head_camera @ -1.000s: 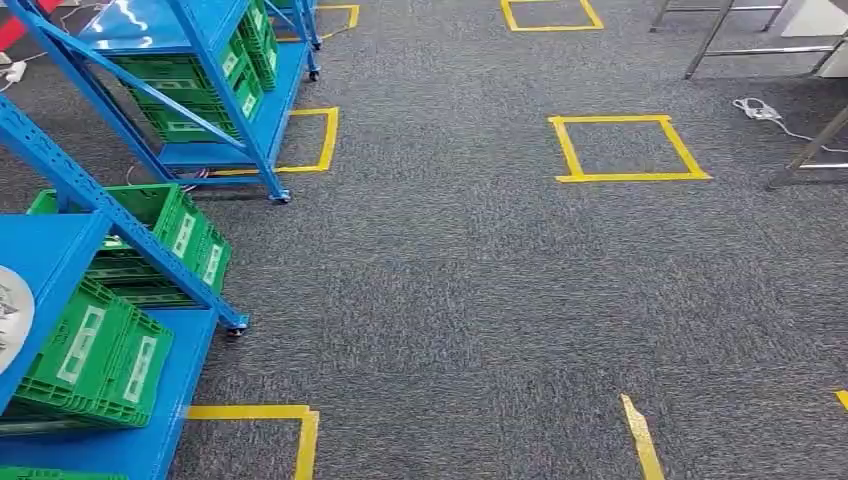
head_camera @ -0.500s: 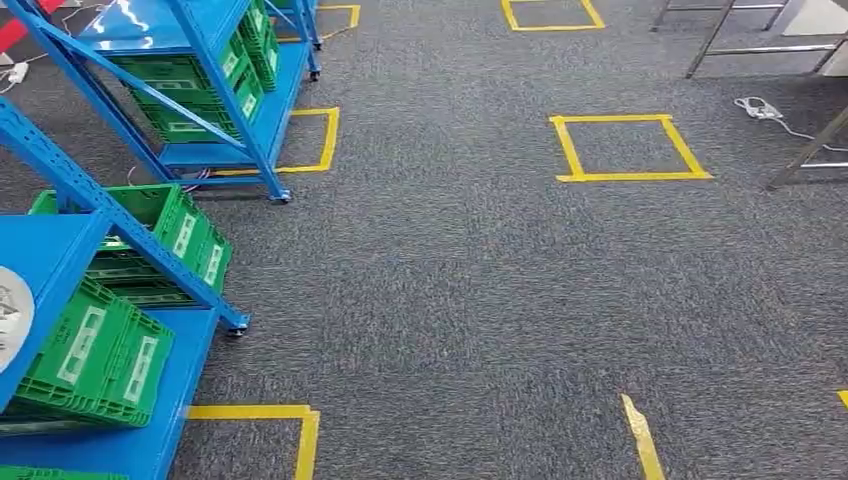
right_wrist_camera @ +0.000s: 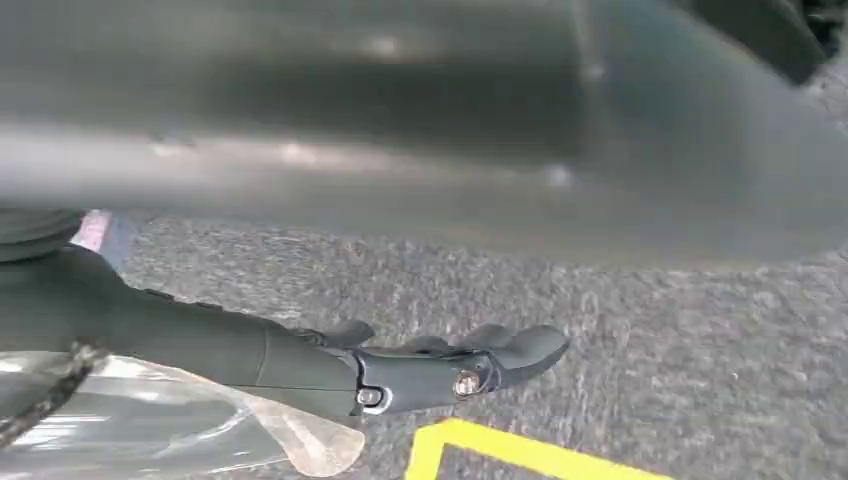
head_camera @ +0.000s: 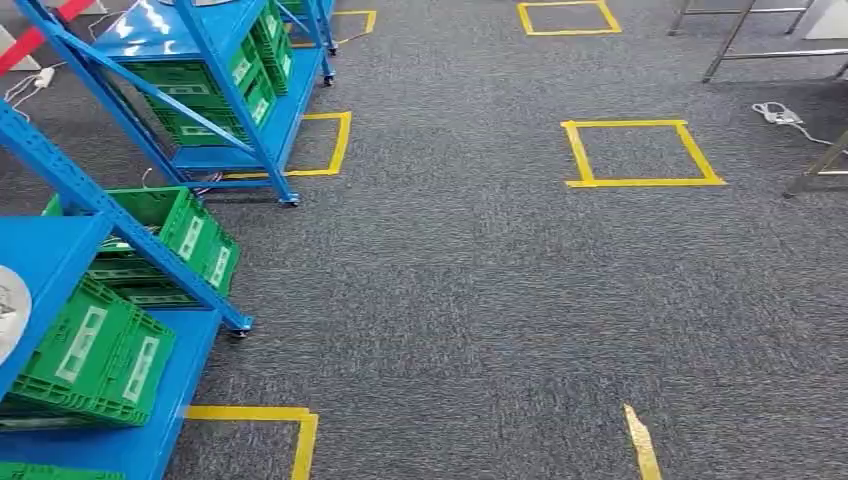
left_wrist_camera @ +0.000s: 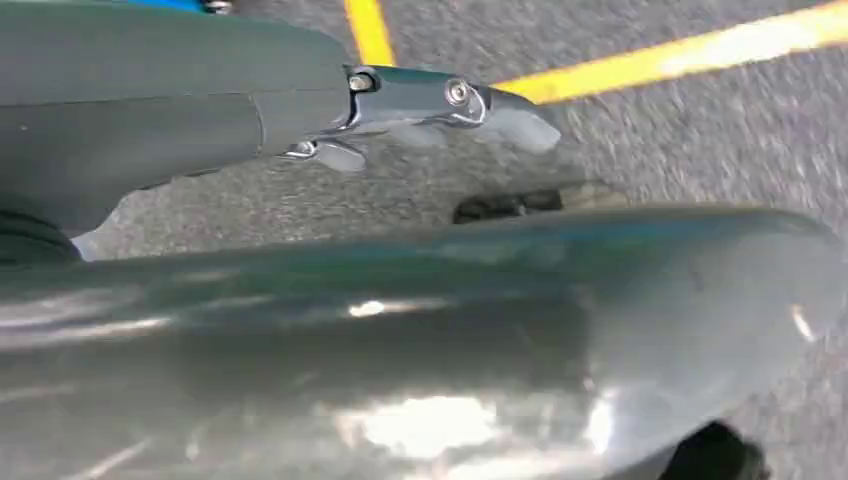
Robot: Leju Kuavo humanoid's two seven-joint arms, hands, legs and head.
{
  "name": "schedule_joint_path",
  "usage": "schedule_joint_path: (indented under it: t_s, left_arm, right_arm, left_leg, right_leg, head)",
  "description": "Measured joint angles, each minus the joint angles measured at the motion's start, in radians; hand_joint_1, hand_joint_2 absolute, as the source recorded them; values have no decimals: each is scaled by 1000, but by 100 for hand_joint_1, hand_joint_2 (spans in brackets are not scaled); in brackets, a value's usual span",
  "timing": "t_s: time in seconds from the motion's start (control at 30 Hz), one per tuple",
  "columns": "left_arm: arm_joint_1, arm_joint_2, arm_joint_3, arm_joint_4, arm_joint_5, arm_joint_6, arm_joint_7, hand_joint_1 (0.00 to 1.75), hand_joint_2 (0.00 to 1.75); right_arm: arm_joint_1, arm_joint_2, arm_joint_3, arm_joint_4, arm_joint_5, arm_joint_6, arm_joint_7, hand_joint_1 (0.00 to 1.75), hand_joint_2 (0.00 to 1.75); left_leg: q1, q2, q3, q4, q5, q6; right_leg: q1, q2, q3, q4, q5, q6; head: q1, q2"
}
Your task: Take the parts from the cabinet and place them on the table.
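— What has changed since a second ago?

— The whole head view has slid a little to the right and down, so my camera has moved, not the things. The yellow tape square (head_camera: 640, 152) and the white cable (head_camera: 775, 112) on the grey carpet (head_camera: 480, 300) sit further right in the picture than before.

— And the racks?

— The near blue rack (head_camera: 60, 250) is at my left with green crates (head_camera: 95, 350) on its lower shelf. The far blue rack (head_camera: 215, 60) stands beyond it.

— The hands?

— My left hand (left_wrist_camera: 420, 110) hangs over the carpet, fingers straight, nothing in them. My right hand (right_wrist_camera: 430, 370) also has its fingers out straight. A clear plastic bag (right_wrist_camera: 180, 430) lies against it. The hand does not grip the bag.

— Any part on the rack?

— A pale round thing (head_camera: 8, 312) lies on the near rack's top shelf, at the picture's edge.
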Motion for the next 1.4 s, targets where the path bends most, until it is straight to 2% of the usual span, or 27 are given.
schedule_joint_path:
  t_s: [0.07, 0.1, 0.17, 0.2, 0.23, 0.27, 0.3, 0.37, 0.43, 0.53, 0.57, 0.6, 0.7, 0.73, 0.77, 0.8, 0.87, 0.9, 0.93, 0.97, 1.03, 1.1, 1.2, 1.23, 1.27, 1.3, 1.4]
  left_arm:
    - [1, 0, 0, 4, 1, 0, 0, 0, 0]
    - [1, -1, 0, 4, 0, 0, 0, 0, 0]
    - [1, -4, 0, 5, 0, 0, 0, 0, 0]
    - [1, -5, 0, 6, 1, 0, 0, 0, 0]
    - [1, -7, 0, 6, 1, 0, 0, 0, 0]
    - [2, -7, 0, 7, 1, 0, 0, 0, 0]
    - [4, -7, 0, 7, 1, 0, 0, 0, 0]
    - [4, -6, 0, 7, 1, 0, 0, 0, 0]
    - [2, -3, 0, 8, 2, 1, 0, 0, 0]
    - [4, 3, 0, 8, 2, 2, 0, 0, 0]
    - [6, 3, 0, 8, 2, 2, 0, 0, 0]
    - [7, 2, 0, 8, 2, 2, 0, 0, 0]
    - [3, -1, 0, 8, 2, 2, 0, 0, 0]
    - [3, -2, 0, 8, 2, 1, 0, 0, 0]
    - [3, -3, 0, 8, 2, 1, 0, 0, 0]
    - [3, -3, 0, 8, 2, 1, 0, 0, 0]
    - [4, -6, 0, 8, 2, 1, 0, 0, 0]
    - [4, -7, 0, 8, 2, 2, 0, 0, 0]
    - [1, -6, 0, 8, 2, 4, 0, 0, 0]
    - [0, -6, 0, 8, 2, 4, 0, 0, 0]
    - [1, -5, 0, 8, 2, 6, 0, 0, 0]
    - [2, -3, 0, 8, 2, 7, 0, 0, 0]
    - [2, -4, 0, 8, 2, 7, 0, 0, 0]
    - [2, -5, 0, 8, 1, 7, 0, 0, 0]
    - [2, -6, 0, 8, 0, 7, 0, 0, 0]
    - [3, -7, 0, 8, -1, 8, 0, 0, 0]
    - [5, -7, 0, 8, -5, 10, 0, 0, 0]
  right_arm:
    - [0, 0, 0, 0, 0, 0, 0, 0, 0]
    - [0, 0, 0, 0, 0, 0, 0, 0, 0]
    - [0, -1, 0, 1, 0, -1, 0, 0, 0]
    - [0, -1, 0, 1, 0, -2, 0, 0, 0]
    - [0, -1, 0, 1, 0, -2, 0, 0, 0]
    - [0, -1, 0, 2, 0, -2, 0, 0, 0]
    - [0, -1, 0, 2, 0, -2, 0, 0, 0]
    - [0, -1, 0, 2, 0, -2, 1, 0, 0]
    - [-2, -1, 0, 1, 1, -2, 1, 0, 0]
    - [-1, -1, 0, 1, 1, -2, 1, 0, 0]
    - [-1, -1, 0, 2, 1, -2, 1, 0, 0]
    - [-1, -1, 0, 2, 1, -3, 1, 0, 0]
    - [-2, -2, 0, 2, 0, -3, 1, 0, 0]
    - [-1, -2, 0, 2, 0, -3, 1, 0, 0]
    - [-1, -2, 0, 2, 0, -3, 1, 0, 0]
    - [1, -2, 1, 2, 0, -3, 1, 0, 0]
    - [1, -3, 0, 3, 0, -3, 1, 0, 0]
    - [0, -3, 0, 3, 0, -3, 1, 0, 0]
    - [-1, -3, 0, 3, 0, -3, 1, 0, 0]
    - [-1, -3, 0, 3, 2, -3, 1, 0, 0]
    - [2, -3, -1, 3, 0, -4, 2, 0, 0]
    - [2, -3, 0, 3, 0, -3, 2, 0, 0]
    - [1, -3, 0, 3, 1, -4, 2, 0, 0]
    - [0, -3, 0, 3, 1, -4, 2, 0, 0]
    - [1, -3, 0, 3, 0, -4, 2, 0, 0]
    - [1, -3, 0, 3, 0, -4, 2, 0, 0]
    - [2, -3, 0, 3, 0, -4, 2, 0, 0]
  left_leg:
    - [5, 5, -2, 16, -17, -8]
    - [5, 7, -22, 63, -47, -11]
    - [5, 8, -101, 222, -123, -13]
    - [5, 8, -138, 296, -148, -10]
    - [4, 7, -161, 333, -147, -4]
    - [2, 7, -159, 323, -125, 2]
    - [-2, 7, -138, 268, -78, 10]
    - [-15, 7, -65, 90, 27, 27]
    - [-25, 10, -43, 33, 22, 40]
    - [-31, 9, -40, 11, 18, 45]
    - [-19, 12, -23, -17, 29, 42]
    - [-20, 12, -16, -25, 30, 44]
    - [-21, 12, -14, -25, 26, 51]
    - [-21, 12, -13, -25, 25, 51]
    - [-21, 12, -10, -25, 23, 50]
    - [-20, 11, -5, -25, 19, 49]
    - [-19, 10, 9, -22, 8, 41]
    - [-19, 10, 14, -19, 2, 36]
    - [-27, 10, 8, -7, -5, 29]
    - [-26, 9, 5, -8, -4, 27]
    - [-25, 9, 6, -8, -4, 26]
    - [-22, 11, -1, 22, -32, 12]
    - [-8, 11, -105, 237, -135, -6]
    - [-4, 11, -139, 299, -152, -8]
    - [-1, 11, -151, 314, -142, -10]
    - [2, 11, -140, 282, -106, -10]
    - [7, 12, -44, 47, 31, -5]
  right_leg:
    - [0, -3, 2, 0, -1, -13]
    - [2, -5, 4, -1, -1, -18]
    - [8, -8, 3, -1, -3, -22]
    - [12, -10, 4, -1, -5, -26]
    - [16, -12, 6, -1, -7, -29]
    - [19, -12, 9, -1, -9, -32]
    - [21, -12, 14, -1, -12, -36]
    - [21, -12, 26, -3, -19, -37]
    - [22, -11, 23, -5, -22, -30]
    - [17, -16, 21, -16, -16, -16]
    - [17, -16, 15, -8, -27, -13]
    - [19, -12, 6, 18, -45, -13]
    - [20, -11, -111, 234, -137, -5]
    - [21, -11, -141, 281, -144, -2]
    - [20, -11, -149, 282, -129, 0]
    - [19, -11, -130, 228, -79, 2]
    - [16, -12, -46, 49, 23, 3]
    - [15, -10, -16, -3, 18, 2]
    - [17, -8, -8, -19, 13, -5]
    - [18, -7, -5, -15, 15, -16]
    - [21, -7, -5, -15, 13, -23]
    - [14, -9, -1, -19, 15, -33]
    - [15, -12, 1, -19, 11, -41]
    - [15, -13, 2, -19, 10, -42]
    - [15, -13, 5, -19, 7, -42]
    - [15, -13, 9, -19, 5, -41]
    - [13, -12, 22, -20, -5, -35]
  head:
    - [0, 0]
    - [-5, 0]
    - [-5, 0]
    - [-5, 0]
    - [-4, 0]
    - [-4, 0]
    - [-4, 0]
    - [-5, 0]
    - [-5, 0]
    - [-6, 0]
    - [-3, 0]
    - [-3, 0]
    - [-1, 0]
    - [1, 0]
    - [1, 0]
    - [0, 0]
    - [0, 0]
    - [0, 0]
    - [2, 0]
    - [0, 0]
    - [-1, 0]
    - [-3, 0]
    - [-8, 0]
    - [-8, 0]
    - [-7, 0]
    - [-8, 0]
    - [-8, 0]
